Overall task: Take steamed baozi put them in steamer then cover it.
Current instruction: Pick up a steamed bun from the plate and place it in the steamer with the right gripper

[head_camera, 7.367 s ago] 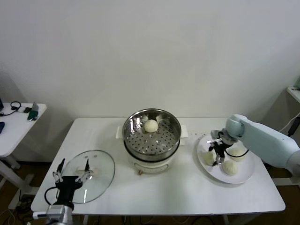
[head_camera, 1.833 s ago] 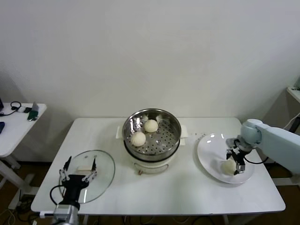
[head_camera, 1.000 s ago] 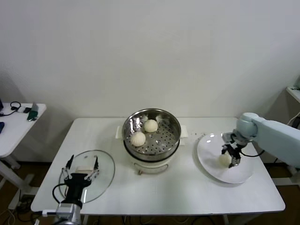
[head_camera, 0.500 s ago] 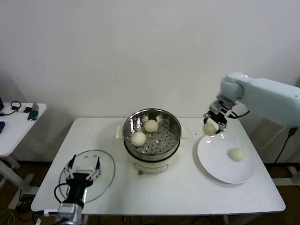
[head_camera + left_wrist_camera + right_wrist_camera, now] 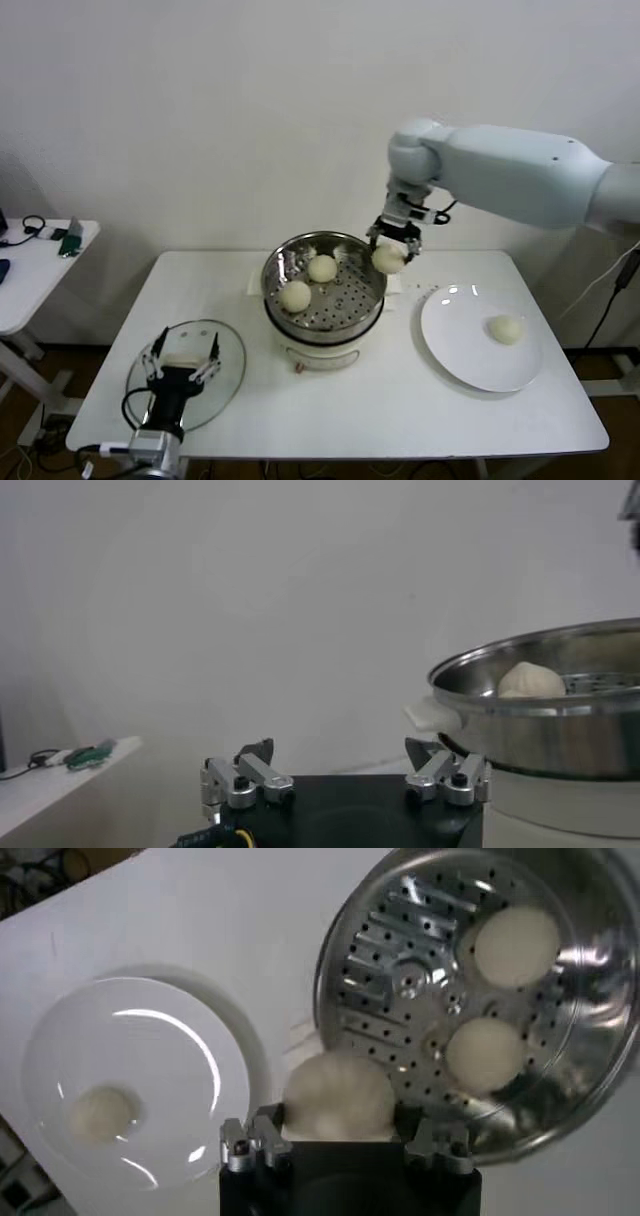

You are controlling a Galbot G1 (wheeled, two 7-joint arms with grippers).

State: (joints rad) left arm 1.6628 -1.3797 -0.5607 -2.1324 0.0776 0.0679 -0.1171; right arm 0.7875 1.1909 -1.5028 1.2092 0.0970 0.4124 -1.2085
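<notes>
This looks like a robot test room or lab, not a home kitchen. A plain white desk (image 5: 380,420) stands against a bare white wall (image 5: 250,110), with no cupboards, sink or stove around it. At nine o'clock a second small white desk (image 5: 30,270) carries loose cables and small electronic gadgets (image 5: 68,236). The cooking gear, an electric steamer (image 5: 323,300) and a white plate (image 5: 450,350), is laid out sparsely as a staged setup.

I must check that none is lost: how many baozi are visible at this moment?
4. Two baozi lie on the tray inside the steamer, one farther back, one nearer. One is held in the right gripper above the steamer's rim. One remains on the white plate.
</notes>
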